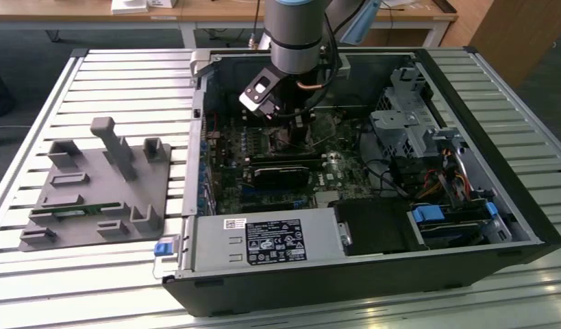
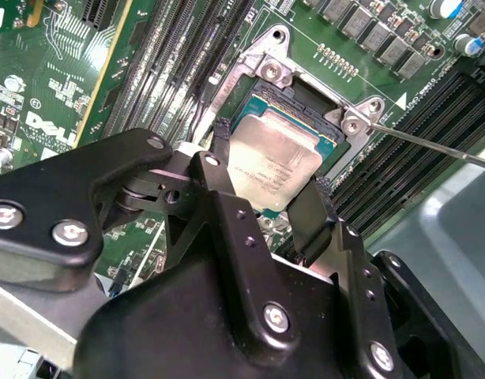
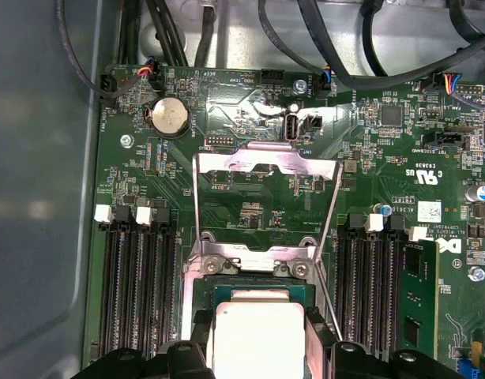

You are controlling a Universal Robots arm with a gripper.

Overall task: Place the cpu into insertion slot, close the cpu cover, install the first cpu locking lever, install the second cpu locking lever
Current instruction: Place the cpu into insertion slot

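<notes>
At the slot (image 2: pixel 304 93), the gripper (image 2: pixel 272 162) is pinching the cpu (image 2: pixel 276 148) by two edges; the cover (image 3: pixel 266 164) is standing open, a lever (image 2: pixel 432 147) lying free, so closing and locking are remaining.

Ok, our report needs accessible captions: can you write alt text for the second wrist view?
The gripper grips the cpu by two opposite edges at the insertion slot on a green motherboard. A thin metal lever juts out beside the slot.
</notes>
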